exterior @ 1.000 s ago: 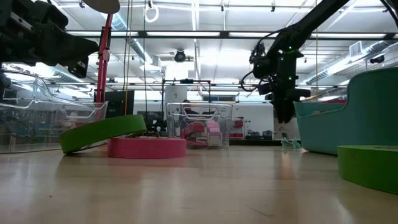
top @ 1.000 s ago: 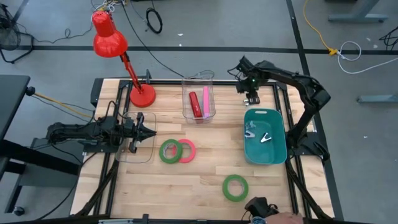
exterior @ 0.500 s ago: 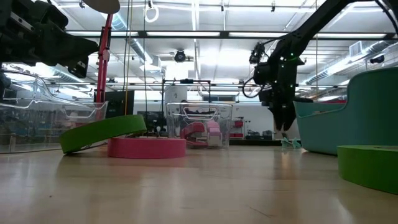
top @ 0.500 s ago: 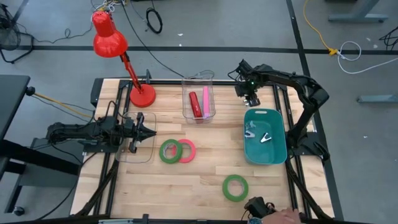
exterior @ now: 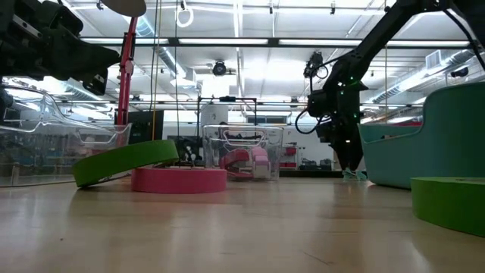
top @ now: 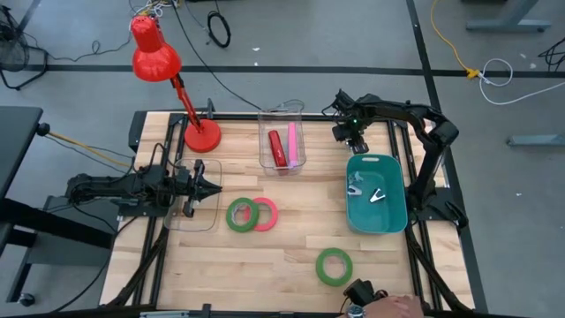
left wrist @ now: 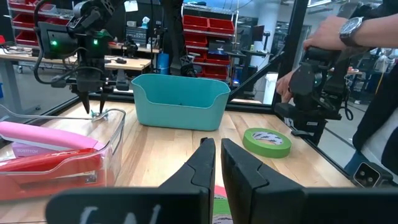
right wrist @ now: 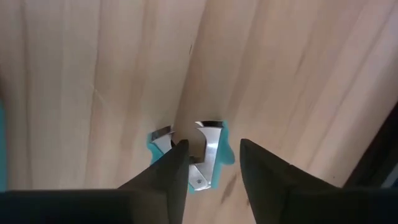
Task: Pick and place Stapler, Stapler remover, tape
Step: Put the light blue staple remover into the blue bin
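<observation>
Overhead, the right tool [top: 355,141] hangs at the far side of the counter [top: 265,256], just beyond the teal bin [top: 393,216] that already holds staple removers; the left tool [top: 214,188] waits over a clear tray [top: 203,221] on the near left, well away, so the right arm is plainly the nearer one. Two tape rings, green [top: 240,215] and pink [top: 265,213], overlap mid-counter and another green ring [top: 334,266] lies toward the front. From counter level, the right tool points straight down just short of the wood, beside the bin wall. Through the left wrist camera, that arm's fingers [left wrist: 202,165] sit pressed nearly together, holding nothing. Through the right wrist camera, a teal-handled staple remover [right wrist: 198,155] lies flat directly under the half-spread fingers [right wrist: 171,171], showing in the gap between them, not yet gripped; a straight descent should bracket it.
</observation>
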Tool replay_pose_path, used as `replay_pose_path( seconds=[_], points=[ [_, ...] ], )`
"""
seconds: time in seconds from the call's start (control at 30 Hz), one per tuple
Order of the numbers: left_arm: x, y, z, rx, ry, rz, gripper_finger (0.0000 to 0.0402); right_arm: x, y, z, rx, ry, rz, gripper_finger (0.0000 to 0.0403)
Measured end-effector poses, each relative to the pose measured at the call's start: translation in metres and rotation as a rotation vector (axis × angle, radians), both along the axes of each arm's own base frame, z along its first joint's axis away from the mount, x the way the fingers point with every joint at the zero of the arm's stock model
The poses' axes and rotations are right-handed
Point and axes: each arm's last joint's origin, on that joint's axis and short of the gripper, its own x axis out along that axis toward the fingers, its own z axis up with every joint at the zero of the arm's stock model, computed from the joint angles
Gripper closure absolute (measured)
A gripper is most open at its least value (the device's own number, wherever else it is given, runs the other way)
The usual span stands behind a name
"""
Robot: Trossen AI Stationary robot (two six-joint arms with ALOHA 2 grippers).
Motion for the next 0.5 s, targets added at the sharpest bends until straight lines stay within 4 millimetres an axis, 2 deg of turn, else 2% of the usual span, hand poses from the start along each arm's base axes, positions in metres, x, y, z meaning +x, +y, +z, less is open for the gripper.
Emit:
replay_pose_path(
  seconds=[0.27, 0.5],
  points=[
    [0.0, 0.0, 0.0, 0.0, 0.0, 0.0, 0.0371, -0.0003, 0.0003, 0.0, 0.002, 0.004, -0.018, 0.0314],
    [0.0, 0.0, 0.0, 0.0, 0.0, 0.0, 0.0371, -0.0004, 0.0003, 0.0001, 0.003, 0.004, -0.032, 0.0346]
  ],
)
